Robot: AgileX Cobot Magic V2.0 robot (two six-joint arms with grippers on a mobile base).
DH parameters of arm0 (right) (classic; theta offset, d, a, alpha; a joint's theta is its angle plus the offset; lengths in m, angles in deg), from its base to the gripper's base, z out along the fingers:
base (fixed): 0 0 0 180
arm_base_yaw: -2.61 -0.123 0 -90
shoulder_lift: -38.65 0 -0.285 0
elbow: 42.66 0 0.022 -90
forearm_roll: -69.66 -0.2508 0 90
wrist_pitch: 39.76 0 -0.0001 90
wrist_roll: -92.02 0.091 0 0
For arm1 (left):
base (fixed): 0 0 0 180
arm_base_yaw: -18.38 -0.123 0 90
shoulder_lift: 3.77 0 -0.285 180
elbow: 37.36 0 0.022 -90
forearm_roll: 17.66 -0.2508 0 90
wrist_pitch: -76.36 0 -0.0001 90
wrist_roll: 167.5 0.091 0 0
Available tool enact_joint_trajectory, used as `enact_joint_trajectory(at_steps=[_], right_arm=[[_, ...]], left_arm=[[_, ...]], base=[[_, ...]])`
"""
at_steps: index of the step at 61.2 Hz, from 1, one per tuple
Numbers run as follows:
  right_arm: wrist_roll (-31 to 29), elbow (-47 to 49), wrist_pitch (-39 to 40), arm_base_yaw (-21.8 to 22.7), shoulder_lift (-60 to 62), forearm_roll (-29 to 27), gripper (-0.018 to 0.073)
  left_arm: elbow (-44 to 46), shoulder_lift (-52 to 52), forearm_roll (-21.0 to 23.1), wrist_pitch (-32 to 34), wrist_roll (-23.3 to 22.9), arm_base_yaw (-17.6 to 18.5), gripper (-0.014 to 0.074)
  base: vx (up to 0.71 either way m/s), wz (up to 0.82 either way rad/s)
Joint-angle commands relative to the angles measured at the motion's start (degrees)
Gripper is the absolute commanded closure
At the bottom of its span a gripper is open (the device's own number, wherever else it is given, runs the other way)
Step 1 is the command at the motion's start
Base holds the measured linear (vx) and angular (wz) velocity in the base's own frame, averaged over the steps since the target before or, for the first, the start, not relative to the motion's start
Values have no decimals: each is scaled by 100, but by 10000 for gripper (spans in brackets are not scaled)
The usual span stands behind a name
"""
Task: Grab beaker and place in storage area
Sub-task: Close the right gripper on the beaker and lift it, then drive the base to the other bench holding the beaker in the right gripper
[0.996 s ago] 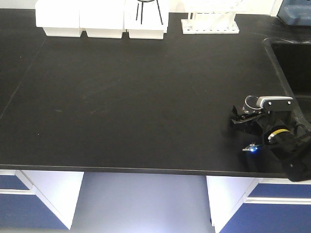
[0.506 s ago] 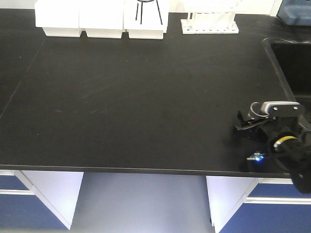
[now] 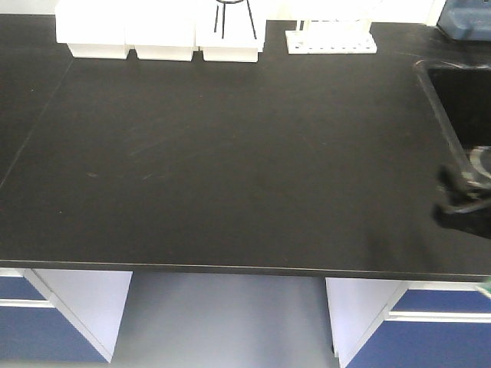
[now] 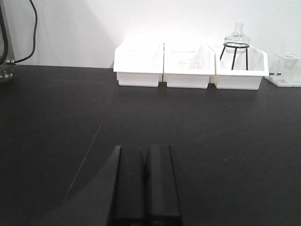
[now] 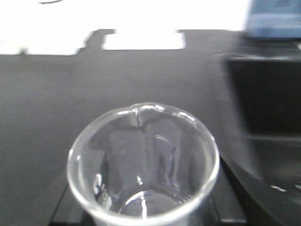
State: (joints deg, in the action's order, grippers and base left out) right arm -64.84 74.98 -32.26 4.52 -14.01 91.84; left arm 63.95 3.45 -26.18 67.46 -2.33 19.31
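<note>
Holding the beaker [image 5: 143, 165] is the right tool [image 3: 460, 196], so the grab looks done; in the right wrist view the clear glass fills the foreground with its pour lip turned away from the camera, and the tool's dark fingers [image 5: 62, 211] show low on either side of the glass wall, which I read as closed on it; whether the base is off the surface cannot be told, since the bottom of the glass is cut off. From the front, the same tool is a blurred dark shape at the far right edge of the bench [image 3: 230, 169], just beside the sink [image 3: 460, 100], with a pale glass rim showing above it; the blur suggests the arm is in motion, though its direction is not readable. The left tool [image 4: 143, 186] hangs low over the bench with its two fingers pressed together and nothing between them; it faces the white bins [image 4: 188, 66] at the back wall and plays no part here.

What is left is the whole second half: this bench, with its bins, rack [image 3: 331, 40] and sink, is not the storage area, and no storage area shows in any view; the beaker has to be carried there, set down upright and released.
</note>
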Motion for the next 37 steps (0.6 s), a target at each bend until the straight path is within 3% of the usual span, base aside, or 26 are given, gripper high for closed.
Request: enact_joint_trajectory(at_steps=[1, 14, 25, 30, 37], right_arm=[[240, 297, -1058, 11, 1108, 196, 563], [233, 309, -1897, 11, 2577, -61, 563], [66, 309, -2126, 11, 2985, -805, 563], [-420, 309, -2233, 11, 3049, -1205, 561], [-1724, 309, -2268, 11, 3064, -1981, 559]], left_arm=[[-125, -101, 30, 490, -33, 35, 605], [-125, -101, 30, 490, -33, 35, 605], [-125, -101, 30, 490, -33, 35, 605], [-125, -101, 30, 490, -33, 35, 605], [-125, -101, 30, 490, -33, 35, 605]], base=[[0, 0], [0, 0], [0, 0], [0, 0], [0, 0]])
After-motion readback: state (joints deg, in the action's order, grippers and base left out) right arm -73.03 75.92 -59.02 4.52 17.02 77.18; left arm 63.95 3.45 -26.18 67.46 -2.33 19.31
